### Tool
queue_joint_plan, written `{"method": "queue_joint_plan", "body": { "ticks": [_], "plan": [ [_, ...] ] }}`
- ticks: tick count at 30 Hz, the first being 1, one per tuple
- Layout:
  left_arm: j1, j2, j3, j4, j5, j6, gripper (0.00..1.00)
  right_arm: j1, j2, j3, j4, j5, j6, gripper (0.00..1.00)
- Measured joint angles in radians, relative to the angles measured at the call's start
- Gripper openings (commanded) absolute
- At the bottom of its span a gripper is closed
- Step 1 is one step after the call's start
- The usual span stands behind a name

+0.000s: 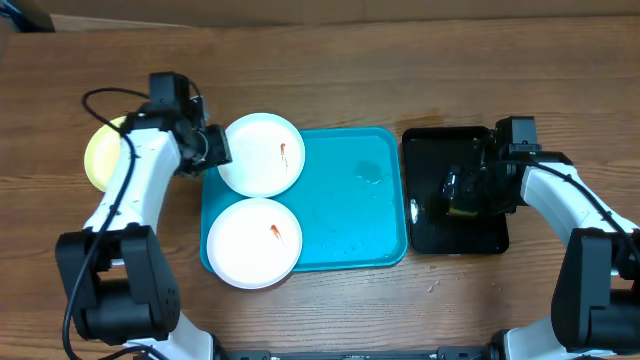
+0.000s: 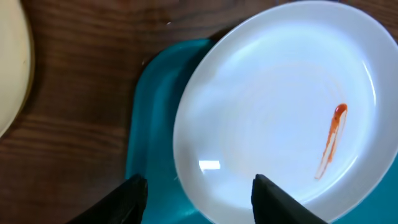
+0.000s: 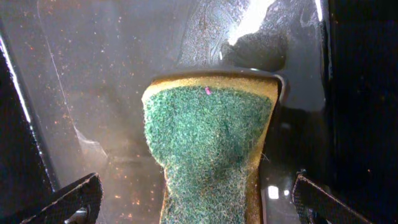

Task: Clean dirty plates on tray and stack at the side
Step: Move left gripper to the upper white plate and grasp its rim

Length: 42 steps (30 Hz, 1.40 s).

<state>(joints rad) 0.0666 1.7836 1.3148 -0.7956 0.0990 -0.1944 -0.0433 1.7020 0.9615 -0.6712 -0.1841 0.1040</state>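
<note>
Dirty plates [image 1: 253,242]: we see two smeared white ones on the tray [image 1: 350,215], left gripper [image 2: 199,180] unclenched above the far plate [image 1: 262,153] rim, right gripper [image 3: 196,180] gaping around the sponge [image 3: 208,143].

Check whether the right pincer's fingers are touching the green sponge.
Apart. The right wrist view shows the green sponge sitting between the wide-open fingers of the right pincer, with wet black tray floor visible on each side of it.

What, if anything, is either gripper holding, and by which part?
Nothing held: left gripper open above the rim of the far white plate, right gripper open around the sponge.
</note>
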Motion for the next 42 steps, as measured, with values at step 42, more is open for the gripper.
{"method": "queue_joint_plan", "body": {
  "ticks": [42],
  "plan": [
    [-0.218,0.074,-0.135,0.248,0.261,0.011,0.51,0.0,0.0,0.0,-0.006,-0.003,0.0,1.0]
  ]
}}
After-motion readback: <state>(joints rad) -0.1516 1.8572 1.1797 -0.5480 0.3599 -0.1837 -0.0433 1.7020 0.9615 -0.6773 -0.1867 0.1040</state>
